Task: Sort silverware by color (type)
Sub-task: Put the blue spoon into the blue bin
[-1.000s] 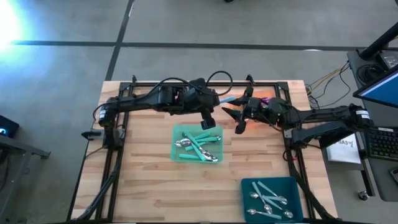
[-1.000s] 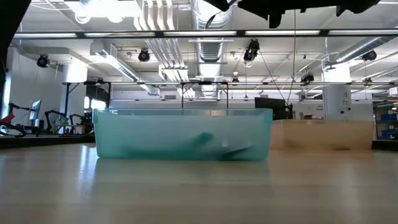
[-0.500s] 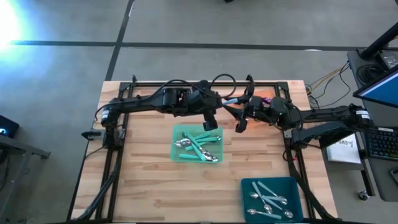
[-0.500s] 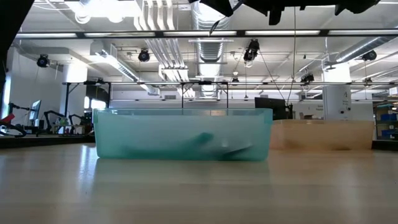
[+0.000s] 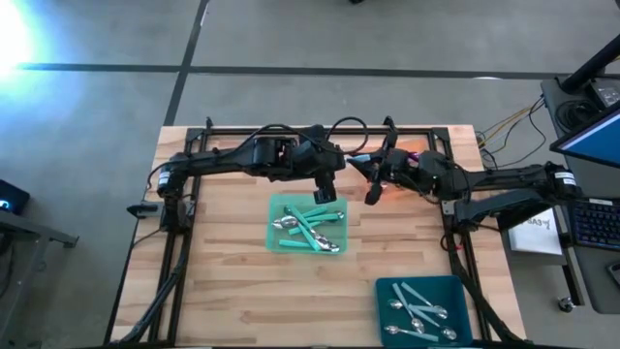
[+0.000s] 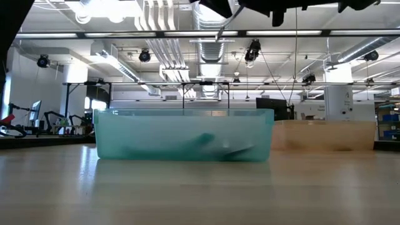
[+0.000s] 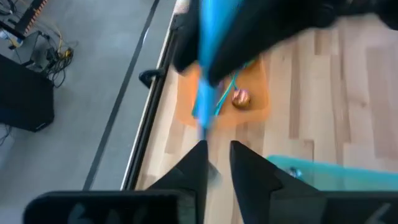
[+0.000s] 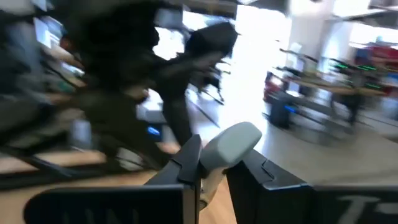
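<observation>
A spoon with a teal handle [image 7: 204, 93] and a silver-grey end hangs in the air over the table's far middle, between my two grippers. My right gripper [image 8: 219, 165], reaching in from the right [image 5: 369, 184], is shut on it. My left gripper [image 7: 216, 152], coming from the left [image 5: 341, 163], faces it with a narrow gap between its fingers. The spoon's silver-grey end shows just beyond those fingertips. More silverware lies in the green tray [image 5: 274, 223], the dark teal tray [image 5: 383, 291] and the orange tray [image 7: 186, 106]. My right gripper pinches the spoon's teal handle between its two fingers, coming level from the table's right. The spoon is lifted clear of the table, its silver-grey end reaching toward my left gripper. My left gripper stands at the spoon's silver-grey end; I cannot tell whether it touches it.
The green tray [image 6: 184, 134] sits at mid-table, just on the near side of both grippers. The orange tray [image 6: 325, 136] lies under my right arm by the far edge. The dark teal tray stands at the near right corner. Bare wood shows at the near left [image 5: 223, 291].
My left gripper has barely moved, holding the spoon for my right gripper. My right gripper, partly open a second ago, has shut its fingers on the spoon.
</observation>
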Action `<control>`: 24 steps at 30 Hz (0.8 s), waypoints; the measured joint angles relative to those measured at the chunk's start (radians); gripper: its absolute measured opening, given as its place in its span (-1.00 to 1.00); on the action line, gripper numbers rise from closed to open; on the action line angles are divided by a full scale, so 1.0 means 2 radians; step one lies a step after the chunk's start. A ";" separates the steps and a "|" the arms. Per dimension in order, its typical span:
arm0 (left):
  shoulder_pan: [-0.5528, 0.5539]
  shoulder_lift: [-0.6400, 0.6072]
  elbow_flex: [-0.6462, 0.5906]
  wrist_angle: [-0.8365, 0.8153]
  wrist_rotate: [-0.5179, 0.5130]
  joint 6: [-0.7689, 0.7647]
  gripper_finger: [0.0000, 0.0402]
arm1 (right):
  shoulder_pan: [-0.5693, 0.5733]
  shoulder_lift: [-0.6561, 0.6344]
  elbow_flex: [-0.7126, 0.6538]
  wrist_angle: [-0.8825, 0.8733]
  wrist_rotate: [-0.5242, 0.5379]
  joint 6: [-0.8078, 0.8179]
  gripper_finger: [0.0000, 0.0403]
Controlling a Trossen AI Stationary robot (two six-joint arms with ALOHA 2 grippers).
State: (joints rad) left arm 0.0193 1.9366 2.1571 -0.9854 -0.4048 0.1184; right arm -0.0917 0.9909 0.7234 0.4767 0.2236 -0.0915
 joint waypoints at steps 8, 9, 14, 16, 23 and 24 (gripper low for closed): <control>0.000 0.000 0.000 -0.085 -0.004 -0.017 -0.55 | 0.000 -0.001 0.053 -0.200 0.067 0.028 -0.81; 0.001 0.000 0.000 -0.093 -0.004 -0.017 -0.54 | 0.000 -0.001 0.063 -0.240 0.056 0.051 -0.81; 0.007 0.000 0.000 -0.129 -0.004 -0.015 -0.53 | 0.002 0.000 0.096 -0.392 -0.088 0.174 -0.81; 0.013 0.000 0.000 -0.137 -0.004 -0.013 -0.53 | 0.010 0.000 0.102 -0.426 -0.147 0.223 -0.81; 0.043 0.000 0.000 -0.156 -0.004 -0.012 -0.53 | 0.090 0.000 0.105 -0.505 -0.247 0.364 -0.81; 0.049 0.000 0.000 -0.159 -0.004 -0.012 -0.53 | 0.108 0.000 0.105 -0.515 -0.248 0.380 -0.81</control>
State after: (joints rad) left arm 0.1167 1.9366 2.1571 -1.3043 -0.4126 0.0952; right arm 0.1238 0.9913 0.9333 -0.5539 -0.2719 0.6678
